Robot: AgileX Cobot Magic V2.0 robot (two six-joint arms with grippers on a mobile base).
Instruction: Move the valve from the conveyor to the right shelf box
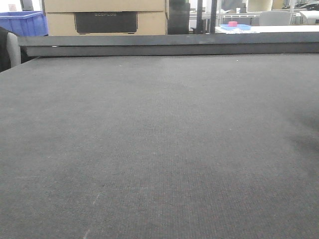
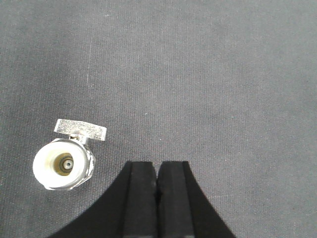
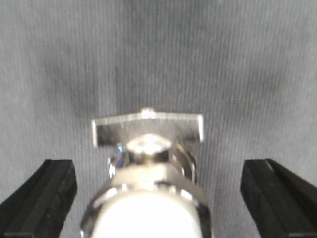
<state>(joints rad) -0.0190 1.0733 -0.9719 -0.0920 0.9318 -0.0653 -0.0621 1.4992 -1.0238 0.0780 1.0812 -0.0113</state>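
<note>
Right gripper [image 3: 158, 166] stands spread wide over the conveyor [image 3: 158, 49], its two black fingers [image 3: 42, 198] on either side of a chrome valve [image 3: 151, 188] and clear of it on both flanks. The chrome valve sits midway between them on the dark grey belt. Its flat butterfly handle points away from the wrist camera and its white-filled port faces the camera, blurred by closeness. Left gripper [image 2: 157, 166] is pressed closed on nothing, pads meeting in a thin seam. In its wrist view a silver valve [image 2: 64, 158] lies on the belt off to one side of the fingertips, near but not touching. Whether both views show one valve, or how it lies relative to the belt's edges, cannot be told. From the front, the belt runs to a dark rail [image 1: 169, 46] along its far edge, with a blue bin [image 1: 22, 22] and a cardboard box [image 1: 104, 17] beyond.
</note>
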